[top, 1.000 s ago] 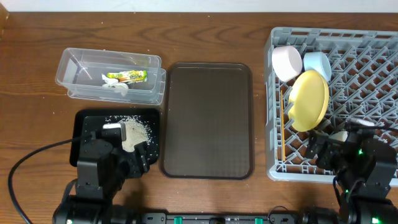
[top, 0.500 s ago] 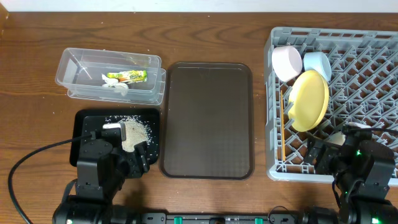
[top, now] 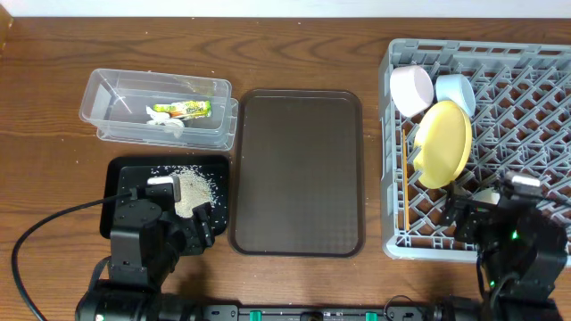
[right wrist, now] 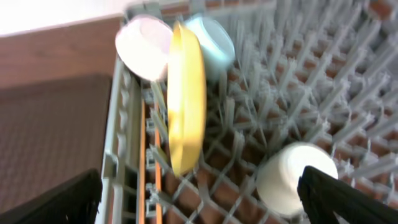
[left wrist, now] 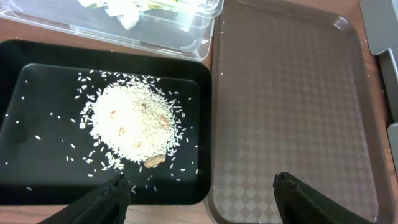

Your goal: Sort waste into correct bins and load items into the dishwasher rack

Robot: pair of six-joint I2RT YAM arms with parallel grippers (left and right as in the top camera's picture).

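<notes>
The clear tub point(top: 116, 111) holds the yellow-green wrapper point(top: 179, 110) and the white tissue point(top: 166, 125). The black tray point(top: 125, 171) holds the rice point(top: 196, 185), also seen in the left wrist view point(left wrist: 134, 124). The grey rack point(top: 535, 80) holds the white bowl point(top: 410, 89), blue bowl point(top: 456, 91), yellow plate point(top: 443, 143) on edge, pale cup point(top: 486, 194) and chopsticks point(top: 407, 192). My left gripper point(top: 198, 225) is open and empty over the black tray's near right corner point(left wrist: 199, 186). My right gripper point(top: 464, 218) is open and empty above the rack's front point(right wrist: 199, 186), the cup point(right wrist: 292, 177) by its right finger.
The dark brown serving tray point(top: 299, 174) lies between the black tray and the rack. A black cable point(top: 40, 227) loops on the table at the front left. The rack's right and back pegs stand free of items.
My right arm has barely moved; the cup stays in the rack. The left arm has not moved.
</notes>
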